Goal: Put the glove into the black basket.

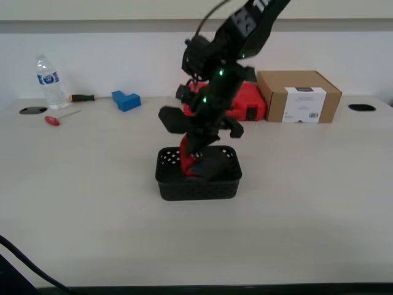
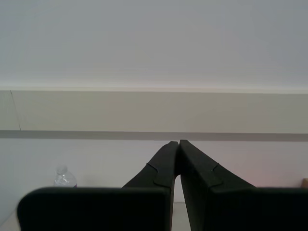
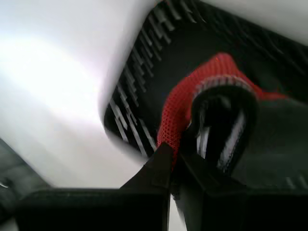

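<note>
The black basket stands in the middle of the table. The red glove with dark coated palm hangs partly inside it, cuff end up. My first gripper comes down from above and is shut on the glove's red knit. The first wrist view shows its jaws pinching the red fabric over the basket's perforated wall. My second gripper is shut and empty, raised and facing the wall. It does not show in the exterior view.
A red tool case and a cardboard box stand behind the basket. A water bottle, two screwdrivers and a blue block lie at the exterior view's back left.
</note>
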Controlling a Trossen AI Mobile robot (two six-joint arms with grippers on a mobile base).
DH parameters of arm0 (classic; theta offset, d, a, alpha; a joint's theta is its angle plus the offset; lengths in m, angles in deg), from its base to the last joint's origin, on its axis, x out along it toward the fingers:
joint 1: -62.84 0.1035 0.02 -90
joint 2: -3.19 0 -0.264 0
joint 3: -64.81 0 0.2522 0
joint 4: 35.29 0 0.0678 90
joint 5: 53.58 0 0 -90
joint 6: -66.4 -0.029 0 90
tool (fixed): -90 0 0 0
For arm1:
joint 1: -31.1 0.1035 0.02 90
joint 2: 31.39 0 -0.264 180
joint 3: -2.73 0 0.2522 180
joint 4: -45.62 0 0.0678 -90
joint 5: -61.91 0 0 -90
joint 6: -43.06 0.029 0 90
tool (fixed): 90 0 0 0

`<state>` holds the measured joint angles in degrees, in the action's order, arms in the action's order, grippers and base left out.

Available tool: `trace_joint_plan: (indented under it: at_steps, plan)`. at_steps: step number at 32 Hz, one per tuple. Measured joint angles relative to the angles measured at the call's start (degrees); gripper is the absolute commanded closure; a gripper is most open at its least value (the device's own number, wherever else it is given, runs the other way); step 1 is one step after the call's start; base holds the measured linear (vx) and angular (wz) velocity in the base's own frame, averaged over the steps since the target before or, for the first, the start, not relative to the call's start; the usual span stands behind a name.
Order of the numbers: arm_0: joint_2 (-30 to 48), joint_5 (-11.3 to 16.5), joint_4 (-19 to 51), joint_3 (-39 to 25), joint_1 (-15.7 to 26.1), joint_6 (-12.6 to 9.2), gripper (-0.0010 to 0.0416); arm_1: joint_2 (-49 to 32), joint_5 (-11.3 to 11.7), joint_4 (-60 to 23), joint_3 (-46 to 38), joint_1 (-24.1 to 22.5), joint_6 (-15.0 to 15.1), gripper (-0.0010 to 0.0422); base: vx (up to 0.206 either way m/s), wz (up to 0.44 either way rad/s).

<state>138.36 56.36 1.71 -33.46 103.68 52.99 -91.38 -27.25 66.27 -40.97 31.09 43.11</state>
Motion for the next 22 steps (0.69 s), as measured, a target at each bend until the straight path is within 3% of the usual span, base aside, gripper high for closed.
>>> trace_joint_plan:
  at_steps: [1, 2, 8, 10, 11, 12, 14, 22]
  plan:
    - [4.0, 0.3, 8.0, -3.2, 0.0, 0.0, 0.0406, 0.0, -0.5, -0.6, 0.0, -0.1, 0.0, 0.0412, 0.013, 0.005]
    - [4.9, 1.3, 2.7, -4.9, -0.1, 0.2, 0.0406, 0.0, 0.3, -0.2, -0.1, 0.0, 0.0, 0.0412, -0.017, -0.041]
    - [5.0, -0.2, 5.4, -8.6, -0.3, 2.0, 0.0403, 0.4, 1.5, -0.6, -0.2, 0.0, 0.0, 0.0412, 0.0, 0.0]
    - [4.8, 1.9, 5.2, -8.6, -0.9, 2.8, 0.0401, 0.4, 1.5, -0.7, -0.2, 0.0, 0.0, 0.0412, 0.0, 0.0]
    - [4.9, 4.3, 5.5, -8.4, -1.3, 3.3, 0.0399, 0.4, 1.5, -0.7, -0.2, 0.0, 0.0, 0.0412, 0.0, 0.0]
    - [5.0, 4.3, 5.6, -8.3, -1.6, 3.3, 0.0398, 0.4, 1.5, -0.7, -0.2, 0.0, 0.0, 0.0412, 0.0, 0.0]
    - [5.1, 6.2, 6.0, -8.4, -2.3, 4.4, 0.037, 0.3, 1.5, -0.9, -0.2, 0.0, 0.0, 0.0412, 0.0, 0.0]
    - [5.1, 7.3, 7.5, -8.5, -2.3, 4.8, 0.0283, 0.3, 1.5, -0.9, -0.2, 0.0, 0.0, 0.0412, 0.0, 0.0]
